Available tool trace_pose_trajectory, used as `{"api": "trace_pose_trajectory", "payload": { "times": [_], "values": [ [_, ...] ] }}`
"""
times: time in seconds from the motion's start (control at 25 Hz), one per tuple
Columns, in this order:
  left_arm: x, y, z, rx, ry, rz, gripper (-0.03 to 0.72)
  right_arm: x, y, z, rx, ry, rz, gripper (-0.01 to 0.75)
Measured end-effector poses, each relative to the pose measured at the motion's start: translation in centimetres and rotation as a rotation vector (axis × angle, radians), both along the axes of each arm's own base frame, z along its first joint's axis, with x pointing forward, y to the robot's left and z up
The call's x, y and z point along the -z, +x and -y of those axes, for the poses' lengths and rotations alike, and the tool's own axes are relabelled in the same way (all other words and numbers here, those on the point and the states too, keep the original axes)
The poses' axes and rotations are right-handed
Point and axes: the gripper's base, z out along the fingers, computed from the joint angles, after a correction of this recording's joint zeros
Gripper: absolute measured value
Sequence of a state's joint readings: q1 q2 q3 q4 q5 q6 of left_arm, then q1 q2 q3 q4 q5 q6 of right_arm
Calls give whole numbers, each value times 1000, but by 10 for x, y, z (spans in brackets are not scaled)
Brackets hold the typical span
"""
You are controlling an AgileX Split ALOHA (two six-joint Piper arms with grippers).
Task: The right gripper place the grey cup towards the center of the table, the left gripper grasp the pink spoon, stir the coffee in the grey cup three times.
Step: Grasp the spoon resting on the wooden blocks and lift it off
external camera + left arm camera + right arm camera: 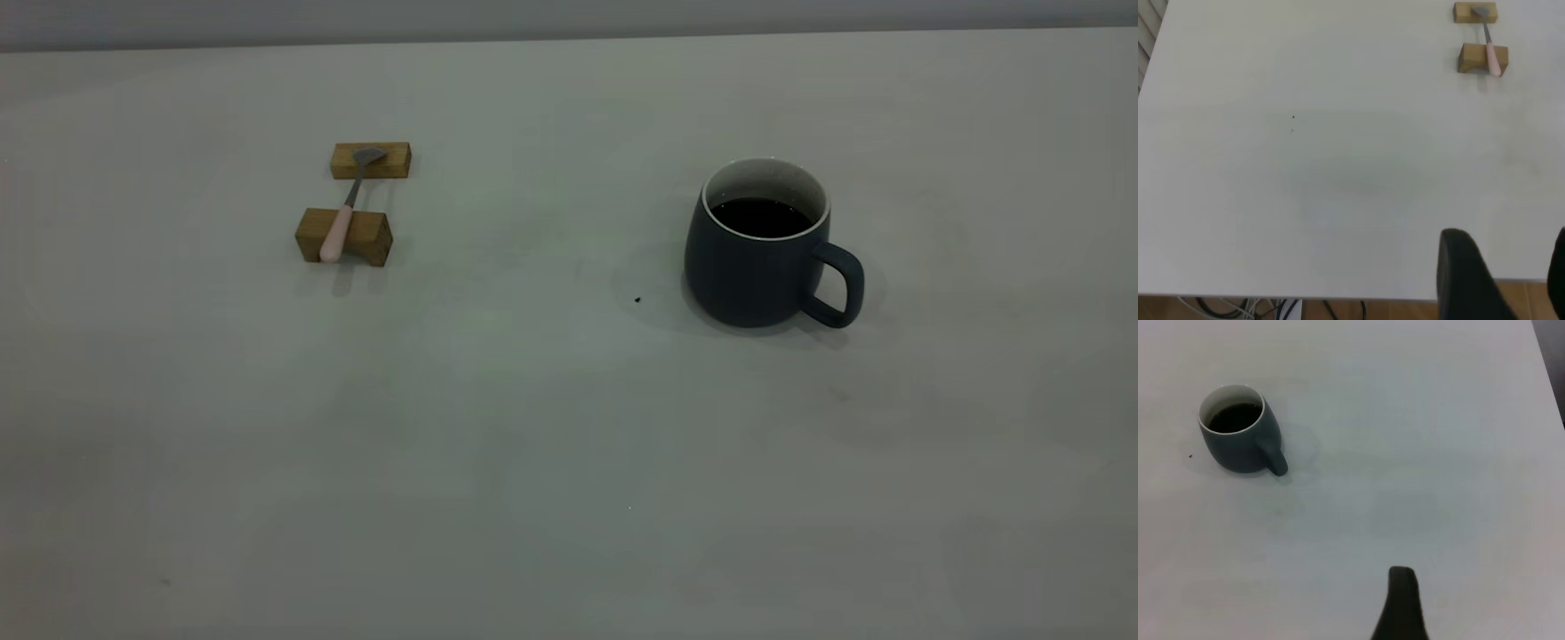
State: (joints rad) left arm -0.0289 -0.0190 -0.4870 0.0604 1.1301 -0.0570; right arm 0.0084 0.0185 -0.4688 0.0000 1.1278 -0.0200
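Both sets of fingers sit far from their targets, the left open and empty, the right's grip state unreadable, so the nearly full grey cup (757,244), well ahead of the right gripper (1401,603), could slosh coffee (758,216) if jerked.

**Nothing to read**

I find no lettering, label, brand, number or sign anywhere in my three views. The cup (756,258) shows a plain dark wall and a bare white rim. The spoon (342,218) and the two wooden blocks (345,236) under it carry no print. The table (533,427) bears only a tiny dark speck (637,300), which is no character.
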Motion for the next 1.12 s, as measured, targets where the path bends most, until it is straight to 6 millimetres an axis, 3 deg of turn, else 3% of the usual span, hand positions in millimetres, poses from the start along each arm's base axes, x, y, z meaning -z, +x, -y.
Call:
{"api": "trace_pose_trajectory", "payload": {
  "times": [0.92, 1.0, 1.12],
  "values": [
    [0, 0, 0, 0, 0, -3, 382, 0, 0, 0, 0, 0, 0, 682],
    [-5, 5, 0, -1, 4, -10, 393, 0, 0, 0, -3, 5, 0, 682],
    [-18, 28, 0, -1, 13, -39, 444, 0, 0, 0, -3, 5, 0, 682]
  ]
}}
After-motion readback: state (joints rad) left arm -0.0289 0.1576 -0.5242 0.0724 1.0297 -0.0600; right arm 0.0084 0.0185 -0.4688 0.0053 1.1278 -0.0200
